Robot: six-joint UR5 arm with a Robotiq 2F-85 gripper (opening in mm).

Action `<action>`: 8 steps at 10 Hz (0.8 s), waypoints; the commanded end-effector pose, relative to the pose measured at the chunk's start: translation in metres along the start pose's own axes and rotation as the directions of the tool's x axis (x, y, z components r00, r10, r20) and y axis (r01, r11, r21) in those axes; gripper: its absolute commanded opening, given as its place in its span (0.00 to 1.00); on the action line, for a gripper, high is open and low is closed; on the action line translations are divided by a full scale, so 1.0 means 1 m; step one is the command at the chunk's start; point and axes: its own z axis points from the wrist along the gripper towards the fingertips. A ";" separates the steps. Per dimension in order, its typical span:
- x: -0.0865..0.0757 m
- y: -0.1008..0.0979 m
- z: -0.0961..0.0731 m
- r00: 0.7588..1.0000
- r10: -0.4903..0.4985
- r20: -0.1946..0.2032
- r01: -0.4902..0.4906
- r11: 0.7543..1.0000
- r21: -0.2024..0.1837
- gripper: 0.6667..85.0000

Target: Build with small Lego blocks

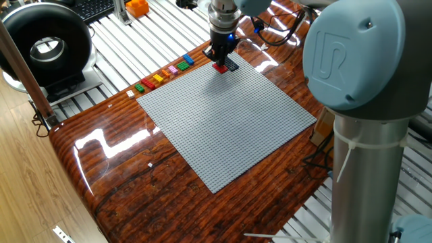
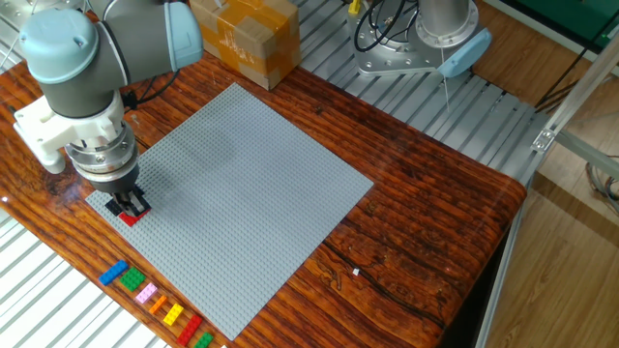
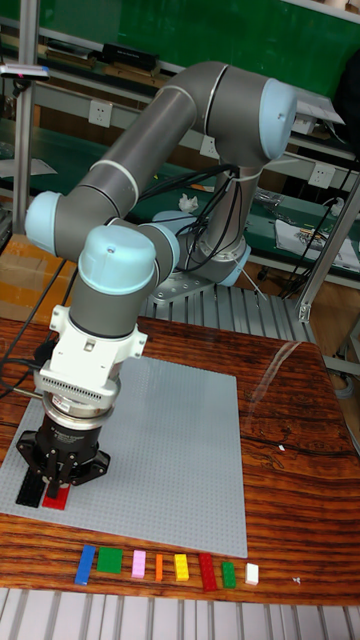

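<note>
My gripper stands low over a corner of the grey baseplate, shut on a red brick that rests on the plate's studs. A dark brick lies on the plate right beside it. Several loose small Lego blocks lie in a row on the wooden table just off the plate's edge: blue, green, pink, yellow, red and others.
A cardboard box stands past the plate's far corner. A black round device and an orange object sit on the slatted metal bench. My own base is mounted behind the table.
</note>
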 end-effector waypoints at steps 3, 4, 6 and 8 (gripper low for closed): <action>-0.003 0.006 0.002 1.000 0.021 0.016 -0.020 1.000 -0.021 0.00; -0.002 0.005 0.001 1.000 0.021 0.015 -0.020 1.000 -0.021 0.00; 0.000 0.006 -0.001 1.000 0.020 0.006 -0.020 1.000 -0.024 0.00; 0.000 0.011 -0.001 0.999 0.038 0.004 -0.037 0.998 -0.044 0.00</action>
